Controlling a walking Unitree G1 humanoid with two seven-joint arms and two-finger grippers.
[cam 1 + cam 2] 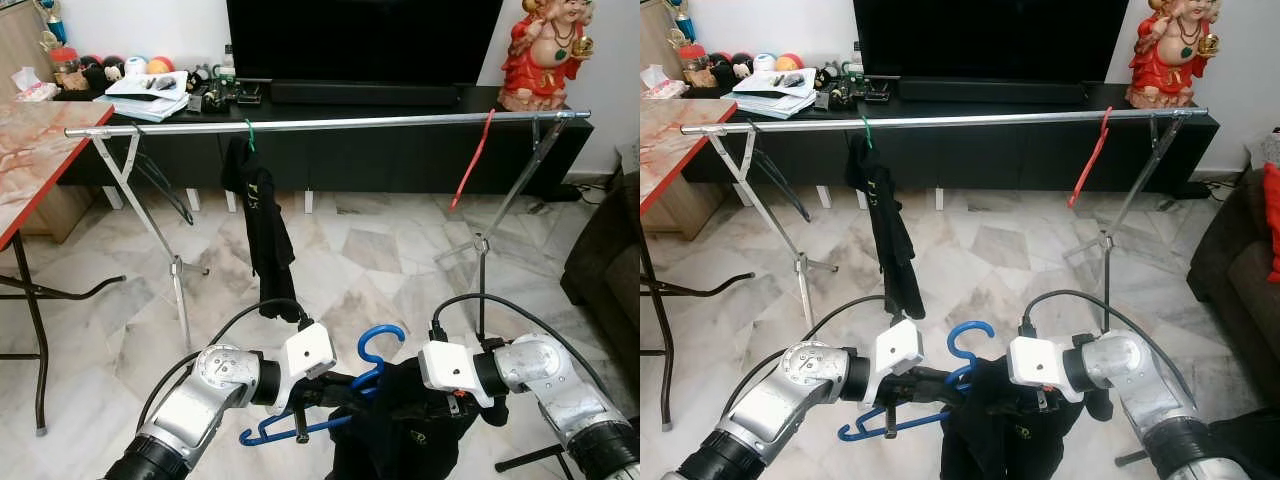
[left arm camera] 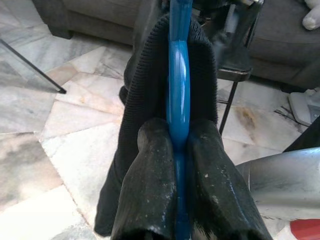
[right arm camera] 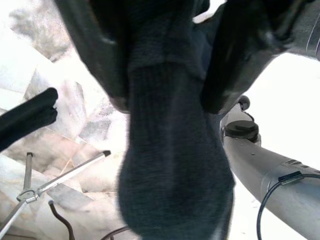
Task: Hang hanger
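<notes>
Left tool [image 2: 175, 175]: pinching hanger [image 1: 375, 350].
Right tool [image 3: 165, 65]: pinching cloth [image 1: 400, 430].
Risk: cloth slides off when lifted to rail [image 1: 330, 124].

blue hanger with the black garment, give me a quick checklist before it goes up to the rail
1. Left tool shut on the blue hanger: ok.
2. Right tool pinching the black garment: ok.
3. Hanger hook free of cloth, facing up: ok.
4. Free stretch on the metal rail between the green hanger and the red hanger: ok.
5. Hanger at rail height: not ok, well below it.
6. Garment seated evenly on the hanger: cannot tell.
</notes>
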